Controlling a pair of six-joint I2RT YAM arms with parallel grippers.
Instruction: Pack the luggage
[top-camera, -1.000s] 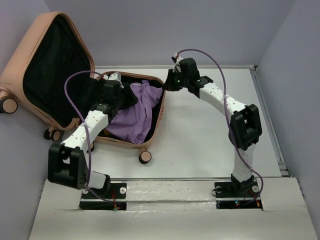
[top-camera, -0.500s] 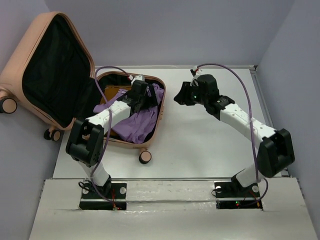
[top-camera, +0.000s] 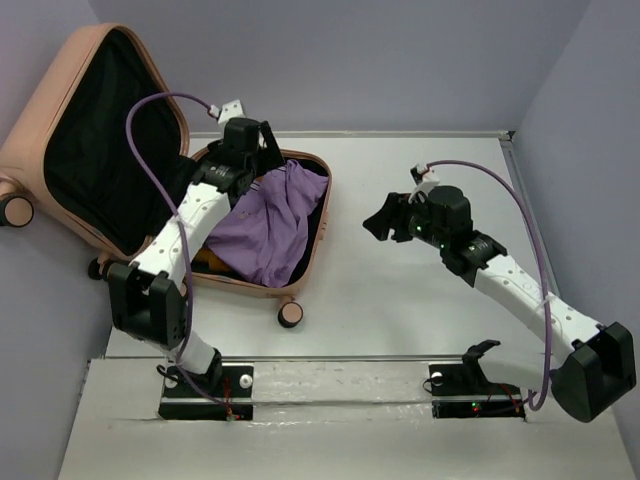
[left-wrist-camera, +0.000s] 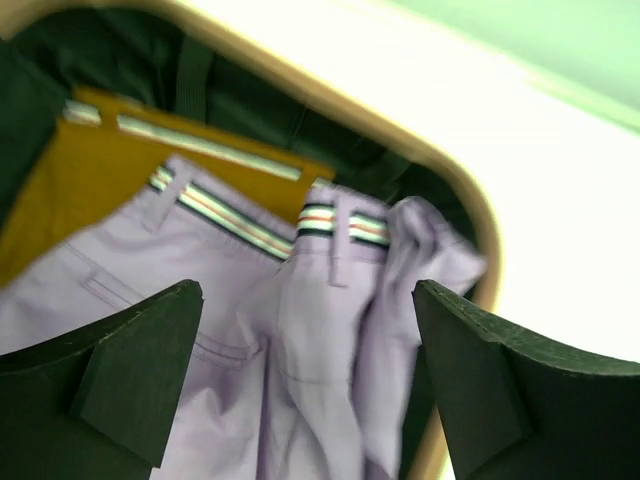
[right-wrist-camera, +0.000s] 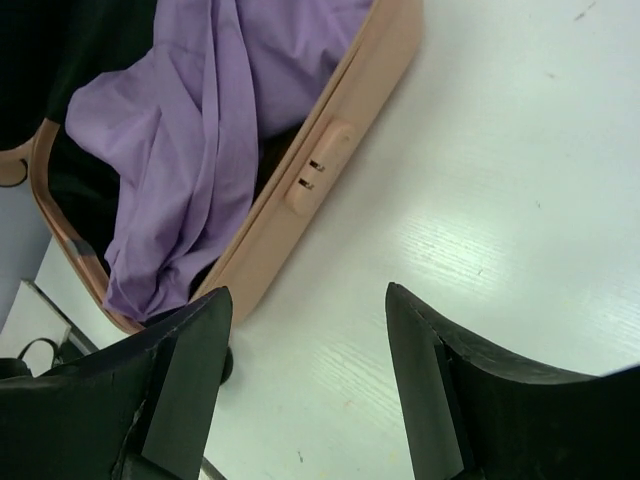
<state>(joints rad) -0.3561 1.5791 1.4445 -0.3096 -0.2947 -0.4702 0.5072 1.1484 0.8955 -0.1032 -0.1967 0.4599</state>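
The luggage (top-camera: 312, 250) lies open at the left of the table, its black-lined lid (top-camera: 100, 140) propped up. Purple trousers (top-camera: 270, 225) fill the lower half and cover a mustard garment (left-wrist-camera: 90, 160). My left gripper (top-camera: 258, 150) hovers over the far end of that half. In the left wrist view it (left-wrist-camera: 308, 295) is open above the trousers' striped waistband (left-wrist-camera: 330, 222), holding nothing. My right gripper (top-camera: 385, 222) is over the bare table to the right of the luggage. It (right-wrist-camera: 307, 295) is open and empty, and the peach rim (right-wrist-camera: 330, 170) and the trousers (right-wrist-camera: 190, 130) lie ahead of it.
A caster wheel (top-camera: 290, 314) sticks out at the luggage's near corner, and another (top-camera: 17, 210) at the far left. A raised rail (top-camera: 535, 240) runs along the right side of the white table (top-camera: 420, 310). Grey walls close in on three sides.
My left gripper opened, let go of the purple trousers and rose toward the luggage's far rim. My right gripper opened and drew back from the luggage, to the right and nearer.
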